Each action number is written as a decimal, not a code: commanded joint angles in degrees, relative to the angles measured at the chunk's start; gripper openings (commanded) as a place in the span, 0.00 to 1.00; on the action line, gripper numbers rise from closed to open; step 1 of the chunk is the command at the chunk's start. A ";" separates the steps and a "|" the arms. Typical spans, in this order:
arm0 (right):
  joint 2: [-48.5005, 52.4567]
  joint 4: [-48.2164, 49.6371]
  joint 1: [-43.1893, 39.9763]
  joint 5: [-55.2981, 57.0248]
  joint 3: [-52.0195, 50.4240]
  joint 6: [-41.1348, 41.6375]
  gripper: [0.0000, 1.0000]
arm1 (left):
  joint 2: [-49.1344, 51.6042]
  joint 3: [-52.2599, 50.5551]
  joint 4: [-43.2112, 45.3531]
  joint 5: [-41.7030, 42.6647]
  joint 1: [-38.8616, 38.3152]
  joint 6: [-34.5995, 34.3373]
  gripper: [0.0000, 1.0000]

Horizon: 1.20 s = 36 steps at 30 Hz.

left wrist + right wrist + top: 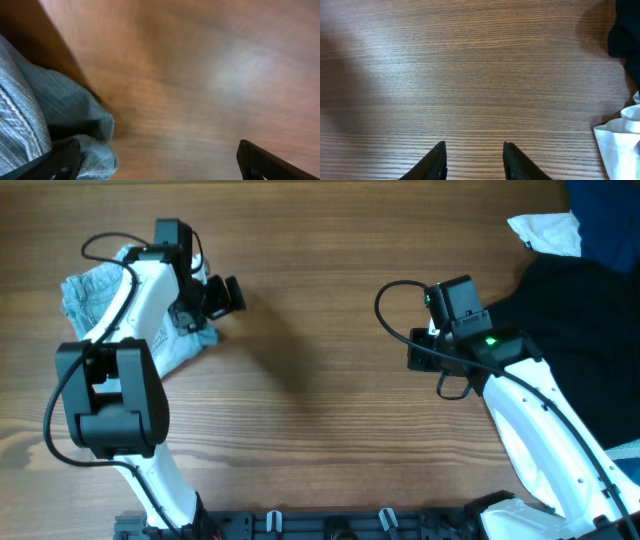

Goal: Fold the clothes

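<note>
The denim shorts (95, 295) lie bunched near the far left corner of the table (320, 400). The left gripper (222, 298) is spread wide and empty just beside them (touching or not, I cannot tell). The right gripper (472, 150), partly open and holding nothing, hangs over bare wood near the black garment (580, 310). With nothing pinning the bundle, a layer could slump open, or a passing finger could snag and drag it askew.

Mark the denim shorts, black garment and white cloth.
denim shorts (86, 290): overhead view, on the bunched fabric at far left.
black garment (578, 320): overhead view, on its broad middle, right side.
white cloth (548, 232): overhead view, on its crumpled centre, top right.
</note>
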 commanded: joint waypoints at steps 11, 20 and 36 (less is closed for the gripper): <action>-0.11 -0.70 -0.09 0.33 0.70 0.79 0.36 | -1.70 -5.57 -4.74 -9.99 12.72 -1.99 1.00; -0.11 0.42 -0.09 -0.13 0.70 0.76 0.38 | -4.96 -5.57 -3.58 -6.32 8.55 2.67 1.00; 1.14 1.49 -6.29 -8.15 10.34 -8.35 0.94 | -25.62 -5.46 -16.02 -6.34 -3.48 3.43 1.00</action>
